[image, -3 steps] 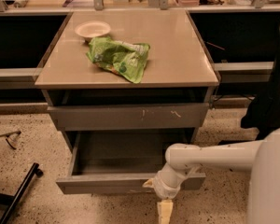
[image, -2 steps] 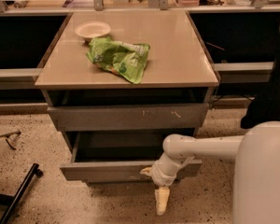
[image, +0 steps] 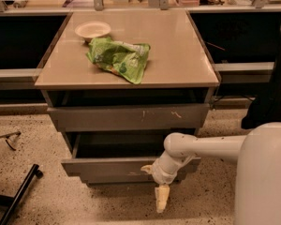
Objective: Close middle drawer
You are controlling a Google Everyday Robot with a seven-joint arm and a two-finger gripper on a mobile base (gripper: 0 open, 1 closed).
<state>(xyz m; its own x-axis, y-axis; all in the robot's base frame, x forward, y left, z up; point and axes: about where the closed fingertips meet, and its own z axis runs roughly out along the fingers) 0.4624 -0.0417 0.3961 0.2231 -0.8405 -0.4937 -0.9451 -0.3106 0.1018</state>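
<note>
The middle drawer (image: 107, 168) is a wide, shallow grey drawer with a low plain front. It stands partly pulled out below the taller scratched drawer front (image: 129, 117). Its dark inside shows as a narrow band behind the front panel. My gripper (image: 159, 187) hangs at the end of the white arm (image: 201, 146), which reaches in from the right. It rests against the right part of the middle drawer's front panel and points down toward the floor.
A green crumpled bag (image: 120, 57) and a pale bowl (image: 92, 29) lie on the cabinet top (image: 178, 55). A black bar (image: 16, 193) lies on the speckled floor at the left. My white body (image: 264, 177) fills the lower right. A dark object (image: 271, 93) stands at the right.
The middle drawer has slid further into the cabinet, and less of its inside shows. My gripper and arm have moved in with its front panel.
</note>
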